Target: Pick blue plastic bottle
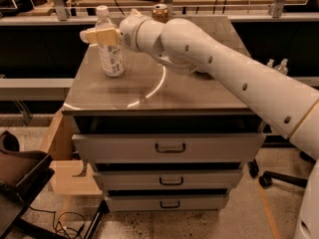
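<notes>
**Gripper [97,35] at bottle, far-left corner of desk [199,91]**
Blue plastic bottle [112,59] stands upright nr far-left corner. Gripper lies across its upper part, just below cap; open or closed: cannot tell. Arm spans desk from rt edge. Gold can [160,13] at far edge, behind arm.

White arm [224,68] w/ dark holes [244,87] (gold band [303,119]); cream hand [92,35], upper left.

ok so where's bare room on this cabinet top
Free: the front strip of the grey cabinet top, from the blue plastic bottle to the front edge. Crowded: rear, with gripper at the bottle, white arm, gold-brown can.
</notes>
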Robot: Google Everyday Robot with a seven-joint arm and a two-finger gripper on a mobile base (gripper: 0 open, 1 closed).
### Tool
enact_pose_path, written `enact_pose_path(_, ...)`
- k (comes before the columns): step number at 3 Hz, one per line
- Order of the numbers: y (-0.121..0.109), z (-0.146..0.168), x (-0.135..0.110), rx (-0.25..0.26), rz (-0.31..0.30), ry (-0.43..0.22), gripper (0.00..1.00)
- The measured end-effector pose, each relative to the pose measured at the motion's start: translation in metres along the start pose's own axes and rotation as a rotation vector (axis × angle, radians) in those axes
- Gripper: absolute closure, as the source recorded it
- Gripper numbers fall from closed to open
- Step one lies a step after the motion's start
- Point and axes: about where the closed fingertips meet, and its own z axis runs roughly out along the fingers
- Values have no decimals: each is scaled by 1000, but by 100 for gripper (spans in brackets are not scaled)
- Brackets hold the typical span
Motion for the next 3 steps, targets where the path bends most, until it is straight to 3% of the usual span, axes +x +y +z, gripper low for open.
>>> enact_pose_path(1,15,7,-3,-35,-11,10,16)
enact_pose_path(3,18,9,-3,-39,-11,9,64)
